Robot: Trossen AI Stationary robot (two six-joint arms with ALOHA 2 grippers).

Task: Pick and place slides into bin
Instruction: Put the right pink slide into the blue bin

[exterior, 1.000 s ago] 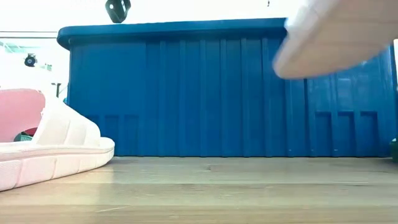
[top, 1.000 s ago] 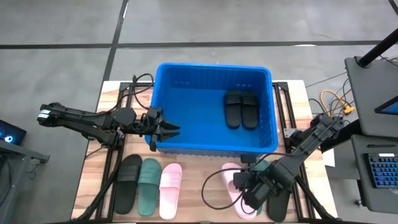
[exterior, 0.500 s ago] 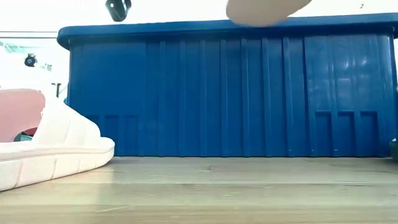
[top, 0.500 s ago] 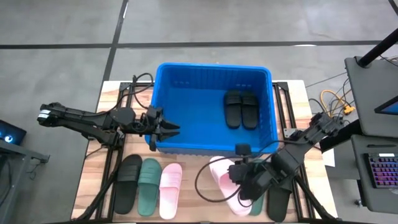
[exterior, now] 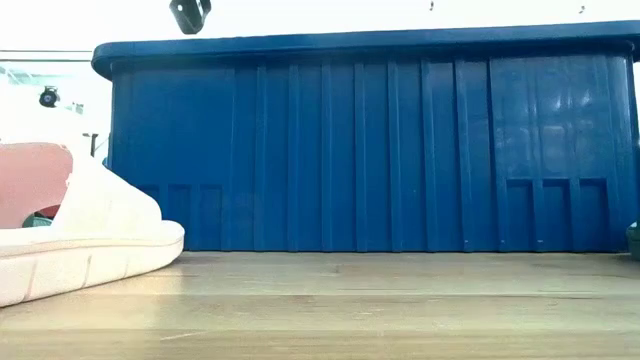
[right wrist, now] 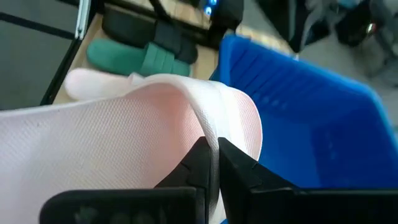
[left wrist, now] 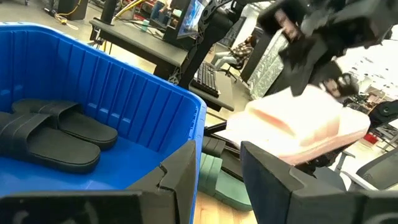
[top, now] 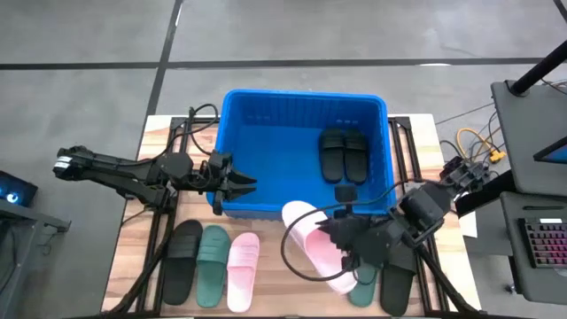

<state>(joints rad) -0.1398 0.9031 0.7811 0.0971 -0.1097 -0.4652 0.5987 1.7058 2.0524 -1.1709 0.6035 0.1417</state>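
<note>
The blue bin stands at the table's middle, with two black slides lying on its floor at the right. My right gripper is shut on a light pink slide, held in the air just in front of the bin's near wall. My left gripper hovers open above the bin's near left corner with nothing between its fingers. At the near left, a black slide, a green slide and a pink slide lie side by side on the table. My right gripper pinches the pink slide's wide strap at its edge between its two fingers. The fingers slant down at it from the table's right side. The slide is lifted clear of the table and tilted, its toe end toward the bin.
A green slide and a black slide lie at the near right, partly under my right arm. In the low view the bin's near wall fills the background, and the pink slide lies at the left. Cables run along both sides of the bin.
My right gripper has risen with the pink slide, gone toward the table's left and far edges nearer the bin, and turned. The slide has climbed out of the low view and swung its toe toward the bin.
</note>
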